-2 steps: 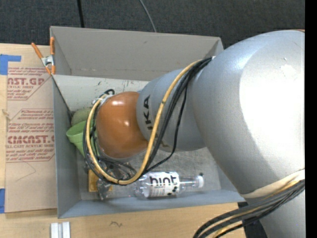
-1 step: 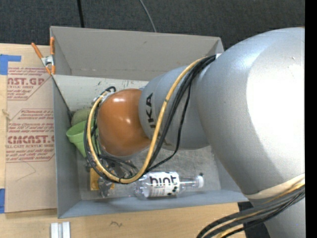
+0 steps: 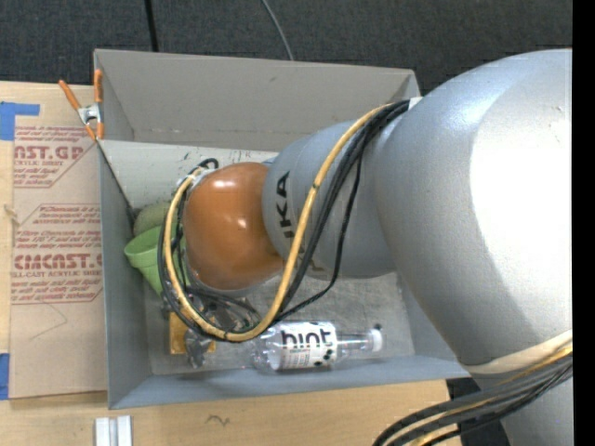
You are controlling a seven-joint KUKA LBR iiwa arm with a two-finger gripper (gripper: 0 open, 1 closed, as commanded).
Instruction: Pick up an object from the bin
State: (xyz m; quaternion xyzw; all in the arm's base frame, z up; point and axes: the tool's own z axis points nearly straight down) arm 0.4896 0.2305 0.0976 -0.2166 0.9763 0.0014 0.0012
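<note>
Bin: the grey metal bin [image 3: 121,342] holds a handful of loose things, and much of its floor is covered by the robot.
Arm: the grey arm [image 3: 446,203] comes in from 3 o'clock and is low inside the walls.
Wrist: its orange cover [image 3: 228,226] sits over the 9 o'clock half of the floor, with a loop of yellow and black cables [image 3: 186,295] hanging round it.
Gripper: the gripper [image 3: 193,342] shows as a small grey tip under the cables, near the 7 o'clock corner and close to the floor.
Grip state: cannot be told, because the cover and cables hide the working end.
Nearest thing: a yellow-orange piece [image 3: 177,334] lies just beside the tip in the 7 o'clock corner. Whether the two touch is unclear.
Other neighbours: a green cup [image 3: 147,249] lies at 9 o'clock against the wall, with a pale green rounded thing [image 3: 149,216] just behind it toward 10 o'clock.
Bottle: a clear bottle [image 3: 311,347] with black lettering lies on its side along the 6 o'clock wall, cap toward 4 o'clock, near the gripper but apart from it.
Done so far: judging from the pose, the reach into the bin is made and the gripper is at picking height.
Left to do: nothing is seen in its grasp, so a secure grip and the lift clear of the bin both appear outstanding.
Likely target: probably the yellow-orange piece, though that is only a guess from position.
</note>
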